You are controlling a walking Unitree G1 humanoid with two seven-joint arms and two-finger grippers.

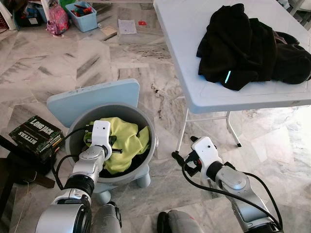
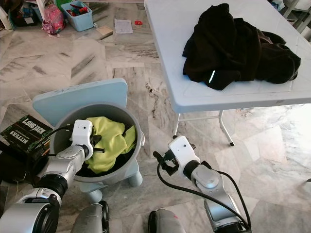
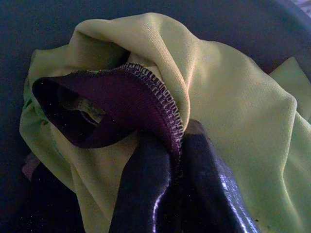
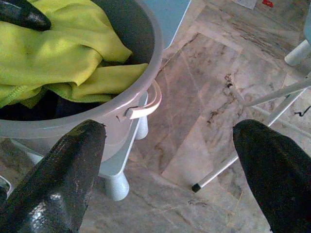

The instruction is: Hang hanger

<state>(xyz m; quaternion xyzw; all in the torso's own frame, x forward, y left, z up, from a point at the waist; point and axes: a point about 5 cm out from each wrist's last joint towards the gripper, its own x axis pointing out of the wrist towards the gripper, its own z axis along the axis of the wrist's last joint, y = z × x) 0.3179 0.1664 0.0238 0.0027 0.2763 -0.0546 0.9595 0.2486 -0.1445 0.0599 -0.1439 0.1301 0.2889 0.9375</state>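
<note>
A grey plastic bucket (image 1: pixel 153 138) stands on a small pale blue chair in front of me and holds a yellow-green garment (image 1: pixel 125 141) with a dark maroon collar (image 3: pixel 121 97). My left gripper (image 3: pixel 177 155) reaches into the bucket and is shut on the stitched edge of that collar. My right gripper (image 4: pixel 170 131) hovers open above the marble floor, just right of the bucket, with nothing between its fingers. A heap of black clothes (image 1: pixel 245 46) lies on the white folding table (image 1: pixel 189 53) at the upper right.
The chair's pale blue backrest rises behind the bucket. A dark printed box (image 1: pixel 36 133) sits to its left. The table's legs (image 1: pixel 232 128) stand close to my right arm. A blue bin (image 1: pixel 82 17), a pink bag (image 1: pixel 57 20) and papers lie far back.
</note>
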